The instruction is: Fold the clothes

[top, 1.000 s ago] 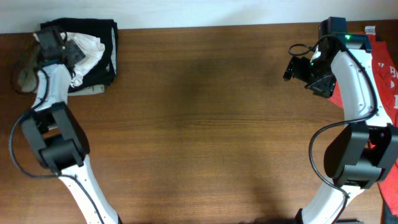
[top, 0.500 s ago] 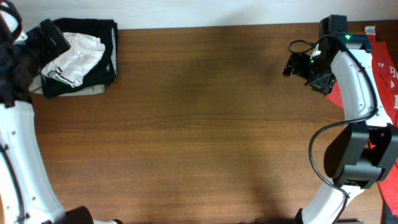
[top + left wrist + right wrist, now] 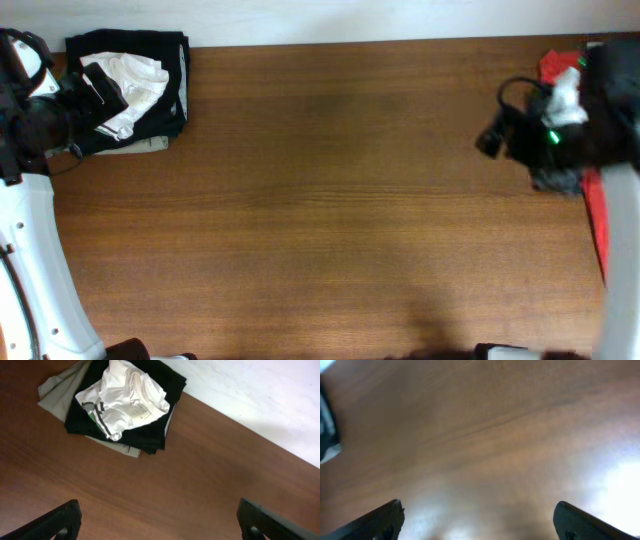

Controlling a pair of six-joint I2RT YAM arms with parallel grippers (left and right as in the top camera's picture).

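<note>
Left hand (image 3: 160, 529): fingers spread wide with nothing between them. Both tips sit at the lower corners of the wrist view, with bare table (image 3: 200, 485) in the gap. The hand hovers clear of the clothes, touching none. We judge that it stands off because this pile needs no grip at the moment.

Ahead of the left hand and off to its left lies the pile. A white garment (image 3: 125, 402) is on top, a black garment (image 3: 150, 435) under it, and a grey garment (image 3: 57, 392) at the bottom, poking out along two sides. The white piece is bunched rather than flat, so we judge its fold is loose at best.

Right hand (image 3: 480, 527): also wide and empty. Its wrist view is blurred and shows table below and the edge of a dark garment at the left. In the overhead view the right arm is smeared. A red garment (image 3: 598, 225) lies just beside it at the table's edge, partly hidden. We judge this is the next piece to fold, and that it would first need drawing out onto open table.

Containers: none in any view. All clothes rest directly on the table.
</note>
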